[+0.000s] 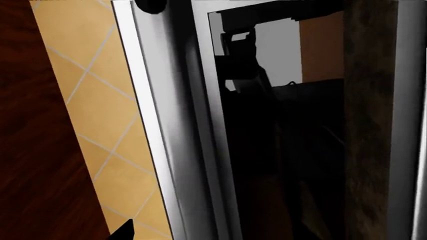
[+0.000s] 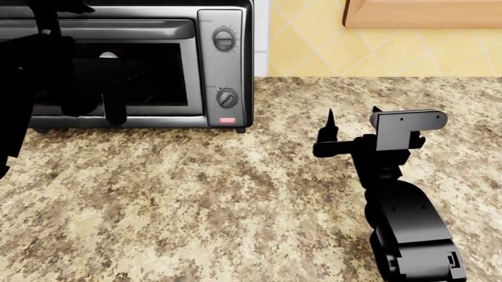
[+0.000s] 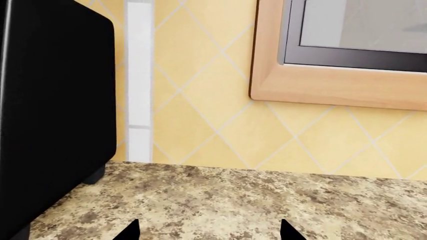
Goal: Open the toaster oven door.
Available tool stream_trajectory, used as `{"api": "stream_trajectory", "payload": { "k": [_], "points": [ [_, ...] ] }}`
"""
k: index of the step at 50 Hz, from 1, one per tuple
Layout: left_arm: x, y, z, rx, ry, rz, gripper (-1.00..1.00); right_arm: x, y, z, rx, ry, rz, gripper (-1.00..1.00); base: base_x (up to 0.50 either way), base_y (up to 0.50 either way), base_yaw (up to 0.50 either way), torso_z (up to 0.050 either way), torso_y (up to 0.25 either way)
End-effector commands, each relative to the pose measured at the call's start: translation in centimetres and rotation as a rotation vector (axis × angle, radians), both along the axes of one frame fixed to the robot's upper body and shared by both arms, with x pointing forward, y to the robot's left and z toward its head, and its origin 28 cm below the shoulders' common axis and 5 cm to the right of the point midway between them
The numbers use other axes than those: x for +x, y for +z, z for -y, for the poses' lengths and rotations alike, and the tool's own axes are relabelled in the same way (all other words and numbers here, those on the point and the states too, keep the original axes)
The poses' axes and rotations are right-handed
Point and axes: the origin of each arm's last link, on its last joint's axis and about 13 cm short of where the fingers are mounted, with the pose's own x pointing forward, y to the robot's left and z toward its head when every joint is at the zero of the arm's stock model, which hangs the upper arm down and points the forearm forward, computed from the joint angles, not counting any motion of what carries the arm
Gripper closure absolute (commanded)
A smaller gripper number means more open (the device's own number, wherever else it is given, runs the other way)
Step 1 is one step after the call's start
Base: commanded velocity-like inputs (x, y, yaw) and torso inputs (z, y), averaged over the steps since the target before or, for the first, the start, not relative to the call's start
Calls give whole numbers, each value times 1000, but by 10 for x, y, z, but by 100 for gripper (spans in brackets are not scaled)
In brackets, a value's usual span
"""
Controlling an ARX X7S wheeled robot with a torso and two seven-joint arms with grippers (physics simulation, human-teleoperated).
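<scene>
In the left wrist view, the door [image 1: 280, 140] of the toaster oven [image 1: 167, 100] fills most of the frame. Its dark glass is in the middle and its bright silver frame runs down the left of it. A long grey bar handle [image 1: 193, 125] lies along the frame. Yellow tiles [image 1: 100, 100] show at the left. One black tip of the left pincer [image 1: 123, 231] peeks in at the bottom left, and I cannot tell if this pincer is spread or pressed together.

In the head view, the toaster oven [image 2: 157, 64] sits at the upper left on the speckled surface [image 2: 196, 200]. Its door [image 2: 149, 73] looks shut. Two round dials [image 2: 224, 40] and a small red button [image 2: 227, 121] are on its right side. The black left arm [image 2: 39, 88] covers the left part of the door. The right pincer [image 2: 353, 120] is at the right, above the surface, spread apart and holding nothing.

In the right wrist view, the black side of the toaster oven [image 3: 53, 115] fills the left. Two pincer tips [image 3: 130, 231] show at the bottom, well apart. A wooden frame [image 3: 333, 90] is at the upper right.
</scene>
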Motion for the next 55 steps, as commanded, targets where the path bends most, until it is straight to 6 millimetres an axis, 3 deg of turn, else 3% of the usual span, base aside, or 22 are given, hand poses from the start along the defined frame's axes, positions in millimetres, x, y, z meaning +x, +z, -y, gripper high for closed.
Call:
{"api": "stream_trajectory", "payload": {
  "k": [1, 26, 27, 42, 55],
  "points": [
    [25, 6, 8, 65, 32, -7, -100, -1, 0, 1, 4, -4, 2, -100, 0, 0, 0, 0, 0],
    [44, 1, 15, 78, 20, -7, -100, -2, 2, 3, 2, -9, 2, -100, 0, 0, 0, 0, 0],
    [45, 1, 16, 78, 14, -2, 100, -2, 2, 3, 2, -10, 2, -100, 0, 0, 0, 0, 0],
    [42, -8, 13, 94, -28, -5, 100, -1, -2, 4, 8, -14, -4, -100, 0, 0, 0, 0, 0],
    [9, -18, 8, 36, -101, -115, 100, -2, 0, 3, 8, -7, 0, -100, 0, 0, 0, 0, 0]
  ]
}}
